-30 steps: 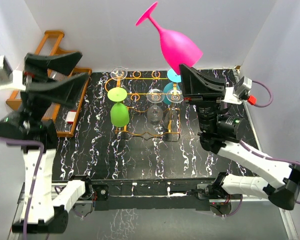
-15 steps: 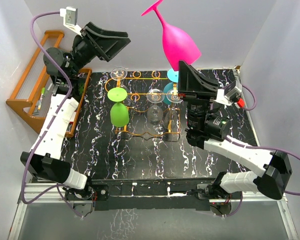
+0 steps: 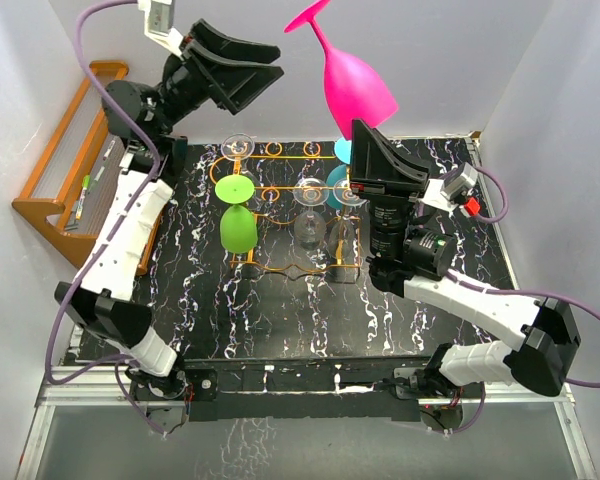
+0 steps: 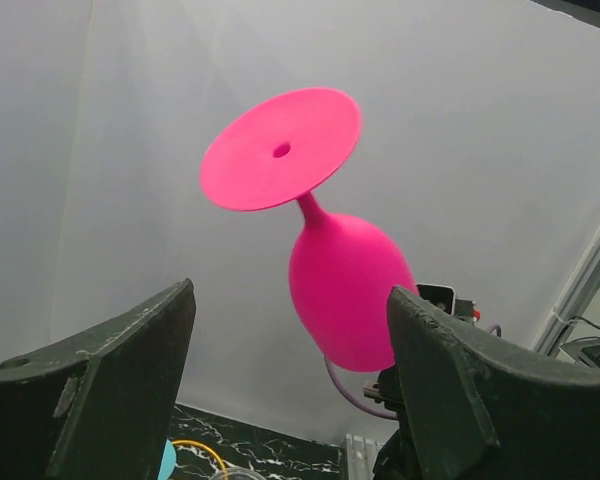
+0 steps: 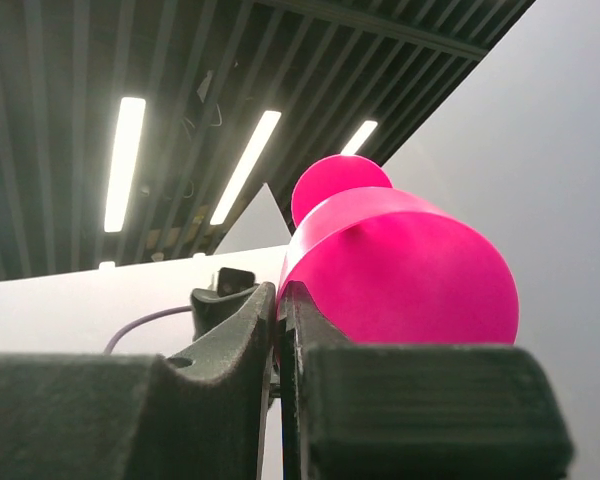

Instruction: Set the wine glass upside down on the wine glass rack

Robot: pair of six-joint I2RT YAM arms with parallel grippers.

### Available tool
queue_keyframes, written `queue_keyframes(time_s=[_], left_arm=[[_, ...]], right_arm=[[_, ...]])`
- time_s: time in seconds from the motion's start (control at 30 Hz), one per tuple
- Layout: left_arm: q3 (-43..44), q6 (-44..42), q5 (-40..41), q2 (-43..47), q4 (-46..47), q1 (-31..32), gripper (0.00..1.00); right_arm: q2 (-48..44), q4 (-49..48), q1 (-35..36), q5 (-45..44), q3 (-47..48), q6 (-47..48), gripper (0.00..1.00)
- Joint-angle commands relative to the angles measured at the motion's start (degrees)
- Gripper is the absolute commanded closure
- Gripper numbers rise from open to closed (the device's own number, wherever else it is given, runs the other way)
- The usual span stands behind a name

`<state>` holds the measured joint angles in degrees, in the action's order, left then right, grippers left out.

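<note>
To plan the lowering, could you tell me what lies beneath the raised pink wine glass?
The shut right gripper, pinching the rim of the pink plastic wine glass. Lower, the thin orange wire rack with a teal glass, partly covered by that gripper; rails behind it are hidden.

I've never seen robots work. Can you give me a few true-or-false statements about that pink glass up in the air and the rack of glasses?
1. The opaque pink wine glass is held with its foot pointing up. True.
2. The left gripper is clamped on it. False: that gripper is open and apart from it; the right gripper pinches its rim.
3. A lime-green wine glass hangs upside down in the thin orange wire rack. True.
4. The pink glass sits in the rack. False: it is in the air.
</note>
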<state>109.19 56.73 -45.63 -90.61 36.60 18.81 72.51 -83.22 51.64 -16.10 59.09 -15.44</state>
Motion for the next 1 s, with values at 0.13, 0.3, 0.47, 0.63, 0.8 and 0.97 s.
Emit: queue_keyframes(time_s=[0.13,0.3,0.47,0.63,0.8,0.97], left_arm=[[4.43,-1.04,-0.19,-4.62,2.83,3.70,0.27],[8.54,-1.54,0.42,-7.19,2.57,5.37,0.28],[10.81,-0.45,0.24,-8.27,2.70,5.95,0.28],[12.03,0.32,-0.07,-8.27,1.96,6.44,0.28],[13.78,-1.07,-0.12,-9.17,0.37,7.81,0.28],[15.67,-2.79,0.13,-10.71,-1.30,9.34,0.30]], right_arm=[[0.47,-12.58,0.10,2.34,1.58,2.38,0.92],[1.24,-13.24,0.05,3.07,1.14,2.07,0.92],[0.85,-14.70,0.10,1.87,-0.23,4.15,0.92],[-0.02,-14.60,0.11,2.45,-0.52,7.04,0.92],[0.39,-13.55,0.05,3.98,0.09,6.63,0.92],[1.01,-13.36,0.04,5.50,0.72,5.74,0.92]])
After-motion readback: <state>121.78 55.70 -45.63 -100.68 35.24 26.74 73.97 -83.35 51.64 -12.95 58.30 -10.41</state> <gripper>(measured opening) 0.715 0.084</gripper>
